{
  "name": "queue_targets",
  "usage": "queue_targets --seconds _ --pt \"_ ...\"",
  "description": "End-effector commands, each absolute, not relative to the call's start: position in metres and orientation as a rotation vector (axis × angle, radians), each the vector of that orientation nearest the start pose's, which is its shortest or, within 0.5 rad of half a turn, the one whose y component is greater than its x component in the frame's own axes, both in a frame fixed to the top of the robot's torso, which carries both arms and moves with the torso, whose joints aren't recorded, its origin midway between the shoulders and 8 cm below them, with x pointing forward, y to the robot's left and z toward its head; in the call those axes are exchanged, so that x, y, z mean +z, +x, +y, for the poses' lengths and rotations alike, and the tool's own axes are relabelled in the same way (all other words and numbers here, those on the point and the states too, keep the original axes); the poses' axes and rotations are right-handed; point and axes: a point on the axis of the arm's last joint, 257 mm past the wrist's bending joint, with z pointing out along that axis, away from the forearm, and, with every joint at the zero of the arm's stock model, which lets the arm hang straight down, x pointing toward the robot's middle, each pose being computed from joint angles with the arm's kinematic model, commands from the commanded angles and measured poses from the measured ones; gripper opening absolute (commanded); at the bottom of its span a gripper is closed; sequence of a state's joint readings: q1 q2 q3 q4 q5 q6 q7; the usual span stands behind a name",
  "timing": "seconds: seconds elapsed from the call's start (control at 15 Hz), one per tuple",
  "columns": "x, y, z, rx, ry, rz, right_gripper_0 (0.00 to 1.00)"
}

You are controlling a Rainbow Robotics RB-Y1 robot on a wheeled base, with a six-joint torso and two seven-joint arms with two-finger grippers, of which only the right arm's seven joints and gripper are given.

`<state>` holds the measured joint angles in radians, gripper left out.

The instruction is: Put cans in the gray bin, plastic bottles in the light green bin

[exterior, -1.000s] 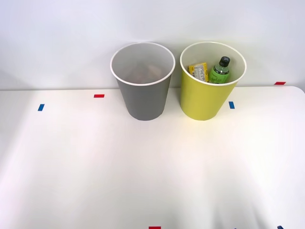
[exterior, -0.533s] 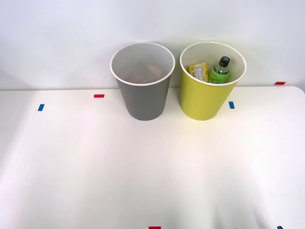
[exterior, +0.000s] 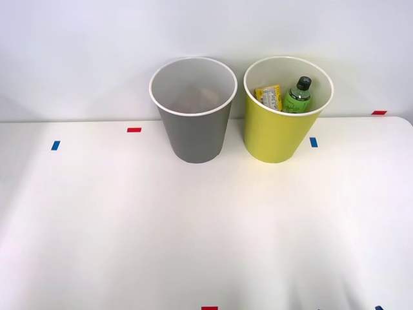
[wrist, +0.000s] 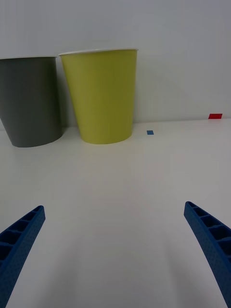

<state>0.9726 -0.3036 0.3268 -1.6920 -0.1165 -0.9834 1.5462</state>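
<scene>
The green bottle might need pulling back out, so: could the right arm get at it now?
Probably, from above: the green bottle stands inside the light green bin, whose wall blocks the side, and the right gripper is open.

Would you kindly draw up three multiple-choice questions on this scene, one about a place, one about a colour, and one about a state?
1. Where is the green bottle?
A. Lying on the table
B. Inside the light green bin
C. Inside the gray bin

2. What colour is the bottle's cap?
A. Black
B. White
C. Red

3. How does the right gripper stand?
A. Shut on a can
B. Shut on nothing
C. Open and holding nothing

Answers:
1. B: in the front view the bottle stands upright within the rim of the light green bin, to the right of the gray bin.
2. A: a black screw cap tops the green bottle.
3. C: in the wrist view the blue fingers sit wide apart with only bare table between them.
</scene>
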Motion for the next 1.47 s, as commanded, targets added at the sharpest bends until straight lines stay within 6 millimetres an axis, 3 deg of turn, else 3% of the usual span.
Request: queue_targets --seconds 0.07,1.47 --pt "-0.2834 0.1851 -0.237 0.083 -0.004 1.46 1.0" --pt "-0.2834 0.1851 -0.237 0.083 -0.004 1.46 1.0"
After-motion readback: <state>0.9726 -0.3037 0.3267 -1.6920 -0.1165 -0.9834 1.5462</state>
